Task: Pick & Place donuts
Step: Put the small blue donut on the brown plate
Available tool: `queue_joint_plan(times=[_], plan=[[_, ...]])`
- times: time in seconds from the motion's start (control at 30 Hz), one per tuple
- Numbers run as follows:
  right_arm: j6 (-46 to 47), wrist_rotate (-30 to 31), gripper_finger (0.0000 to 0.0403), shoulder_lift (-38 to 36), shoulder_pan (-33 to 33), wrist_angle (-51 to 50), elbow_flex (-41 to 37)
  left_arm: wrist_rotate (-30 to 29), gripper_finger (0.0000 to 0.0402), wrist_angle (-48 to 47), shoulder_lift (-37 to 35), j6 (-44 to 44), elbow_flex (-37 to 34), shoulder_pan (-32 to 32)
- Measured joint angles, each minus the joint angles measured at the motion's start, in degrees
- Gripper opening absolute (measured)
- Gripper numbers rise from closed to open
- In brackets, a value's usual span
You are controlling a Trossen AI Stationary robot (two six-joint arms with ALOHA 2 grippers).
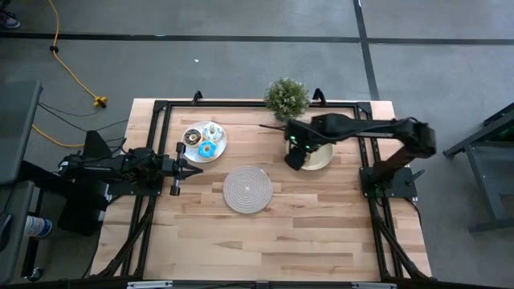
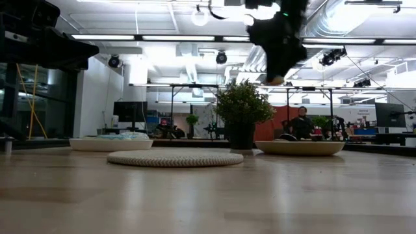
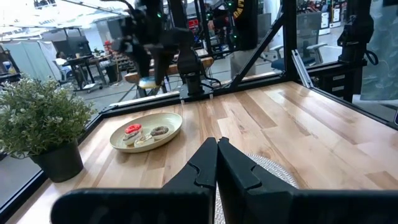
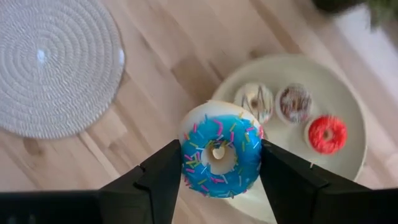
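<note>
From above, the right gripper (image 1: 295, 158) hangs over the left edge of the cream-yellow round plate (image 1: 324, 157) right of centre, while the white round plate (image 1: 193, 151) at upper left holds about three donuts. At table height, the gripper sits high at top centre. The left gripper (image 3: 216, 163), fingers pressed together, waits. The right wrist shows fingers clamped on a blue-iced sprinkled ring donut (image 4: 221, 153) above three already plated; judging by this, roughly half remain.
</note>
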Motion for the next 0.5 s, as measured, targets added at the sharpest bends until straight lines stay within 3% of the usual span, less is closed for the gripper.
queue_joint_plan(times=[0.5], plan=[[5.43,-3.0,0.0195,-22.35,-0.81,14.5,-26.15,-0.02,0.0,0.0,-0.01,0.0,0.0,0.02]])
